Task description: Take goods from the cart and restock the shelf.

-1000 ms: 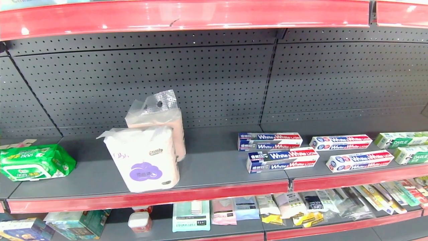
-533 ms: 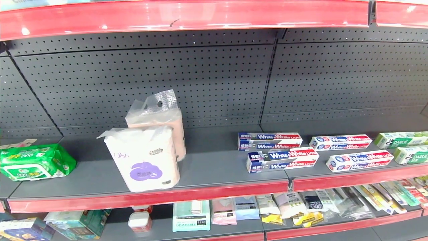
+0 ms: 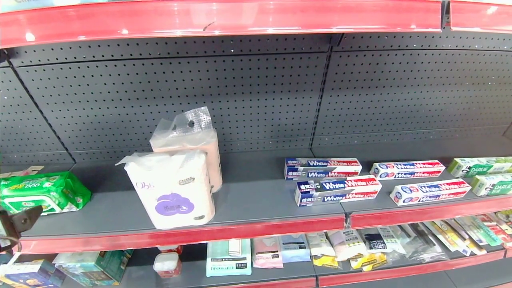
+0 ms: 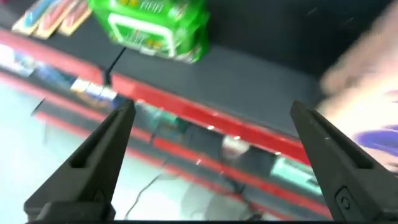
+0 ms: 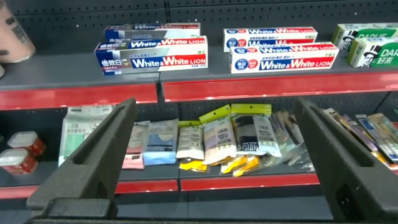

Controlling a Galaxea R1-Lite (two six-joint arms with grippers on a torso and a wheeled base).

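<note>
A white tissue pack (image 3: 172, 192) with a purple cloud mark stands upright at the front of the grey shelf (image 3: 260, 196), with a pink pack (image 3: 192, 140) right behind it. A green wipes pack (image 3: 40, 194) lies at the shelf's left end. My left gripper (image 4: 212, 107) is open and holds nothing; it hangs in front of the shelf's red edge below the green wipes pack (image 4: 152, 25), and one of its fingertips (image 3: 32, 213) pokes in at the lower left. My right gripper (image 5: 216, 102) is open and holds nothing, facing the toothpaste boxes (image 5: 152, 59).
Toothpaste boxes (image 3: 338, 190) lie in rows on the right half of the shelf, green boxes (image 3: 486, 176) at the far right. The lower shelf (image 3: 400, 272) carries small packets, a jar (image 3: 168, 264) and boxes. A red-edged shelf (image 3: 220, 18) hangs overhead. Bare room lies between tissue packs and toothpaste.
My left gripper has come into the head view at the lower left edge, below the green wipes pack. Nothing on the shelf has moved.
</note>
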